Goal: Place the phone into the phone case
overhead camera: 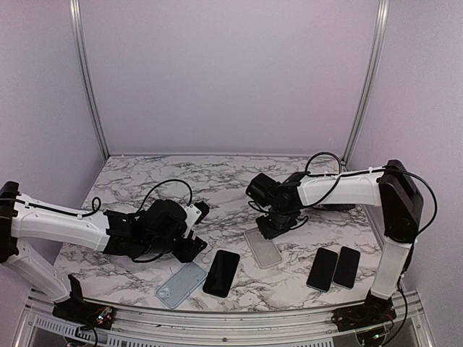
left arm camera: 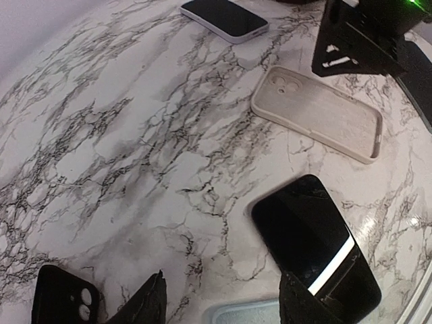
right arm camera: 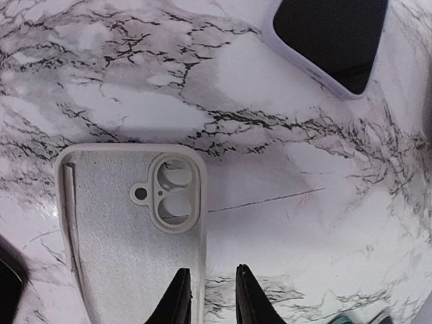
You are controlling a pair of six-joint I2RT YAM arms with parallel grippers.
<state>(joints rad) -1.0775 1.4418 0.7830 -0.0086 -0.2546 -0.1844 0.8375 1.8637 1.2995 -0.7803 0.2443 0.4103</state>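
With the left arm point(overhead camera: 65, 228), reaches low and almost level from the base toward the middle, bends the wrist down, points the left gripper point(overhead camera: 192, 249) at the surface, holds its fingers point(left arm camera: 152, 304) well apart. With the right arm point(overhead camera: 347, 188), stands upright from the base, folds sharply at the elbow, runs level to the left, tips the right gripper point(overhead camera: 271, 230) steeply down, fingers point(right arm camera: 181, 297) parted by a narrow gap only

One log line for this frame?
left end effector: open, beside black phone | right end effector: narrowly open at pale case edge | black phone: on table, not in case
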